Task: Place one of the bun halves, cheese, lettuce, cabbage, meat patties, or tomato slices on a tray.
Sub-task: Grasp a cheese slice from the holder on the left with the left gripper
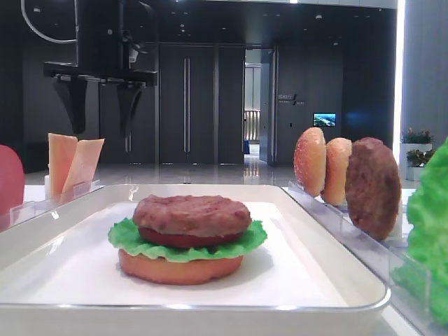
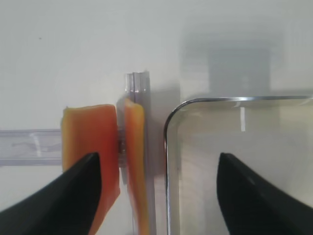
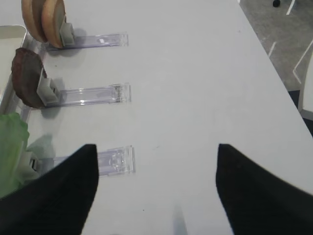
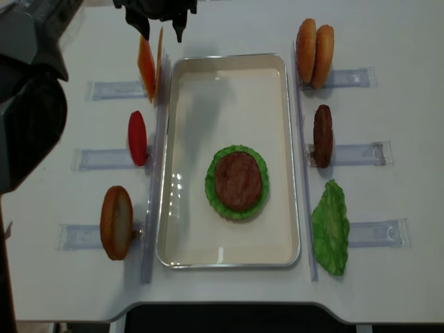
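At the upper left of the overhead view the left gripper [image 4: 161, 21] is held spread wide above the cheese [image 4: 147, 61], nothing gripped. The cheese is stood in its rack just beside the tray [image 4: 291, 159]. The right gripper [image 3: 155, 188] is likewise seen parted, empty.

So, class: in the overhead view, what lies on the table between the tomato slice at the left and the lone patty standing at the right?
The tray, holding the stacked burger, seen in the overhead view.
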### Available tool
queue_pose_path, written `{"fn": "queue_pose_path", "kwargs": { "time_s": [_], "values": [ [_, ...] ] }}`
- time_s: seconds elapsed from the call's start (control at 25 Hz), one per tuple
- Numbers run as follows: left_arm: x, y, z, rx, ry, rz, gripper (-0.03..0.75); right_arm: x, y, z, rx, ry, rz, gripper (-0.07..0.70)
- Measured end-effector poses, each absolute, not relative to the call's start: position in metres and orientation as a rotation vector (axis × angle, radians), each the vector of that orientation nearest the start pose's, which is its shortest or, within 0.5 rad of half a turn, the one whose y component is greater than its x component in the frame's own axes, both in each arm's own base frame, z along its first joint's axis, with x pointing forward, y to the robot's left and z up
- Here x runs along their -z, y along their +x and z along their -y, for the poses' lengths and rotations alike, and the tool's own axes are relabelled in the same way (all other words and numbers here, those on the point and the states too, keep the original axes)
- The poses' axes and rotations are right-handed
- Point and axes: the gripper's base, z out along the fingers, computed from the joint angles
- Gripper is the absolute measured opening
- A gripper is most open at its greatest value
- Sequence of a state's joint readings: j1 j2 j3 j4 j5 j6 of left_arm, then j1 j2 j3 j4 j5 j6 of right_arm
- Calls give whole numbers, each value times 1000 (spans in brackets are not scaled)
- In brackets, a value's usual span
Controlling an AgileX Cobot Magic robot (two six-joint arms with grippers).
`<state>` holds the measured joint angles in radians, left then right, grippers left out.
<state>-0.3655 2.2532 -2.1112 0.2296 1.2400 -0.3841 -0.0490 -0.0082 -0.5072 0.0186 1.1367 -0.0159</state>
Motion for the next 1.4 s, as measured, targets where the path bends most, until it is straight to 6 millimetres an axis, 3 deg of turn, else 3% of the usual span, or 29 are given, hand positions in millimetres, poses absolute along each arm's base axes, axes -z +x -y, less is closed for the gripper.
{"fn": "queue_pose_path", "kwargs": {
  "time_s": [0.84,0.96,1.2,1.4],
  "values": [
    [-210,468,149,-190,54,-2859,548,-273,-10,-2,17,33,-2105,484],
    [-209,469,149,-195,72,-2861,496,-273,-10,-2,17,33,-2105,484],
    [-209,469,149,-196,92,-2862,305,-273,-10,-2,17,33,-2105,484],
    [-209,469,149,-192,94,-2863,230,-273,-10,-2,17,33,-2105,484]
  ]
}}
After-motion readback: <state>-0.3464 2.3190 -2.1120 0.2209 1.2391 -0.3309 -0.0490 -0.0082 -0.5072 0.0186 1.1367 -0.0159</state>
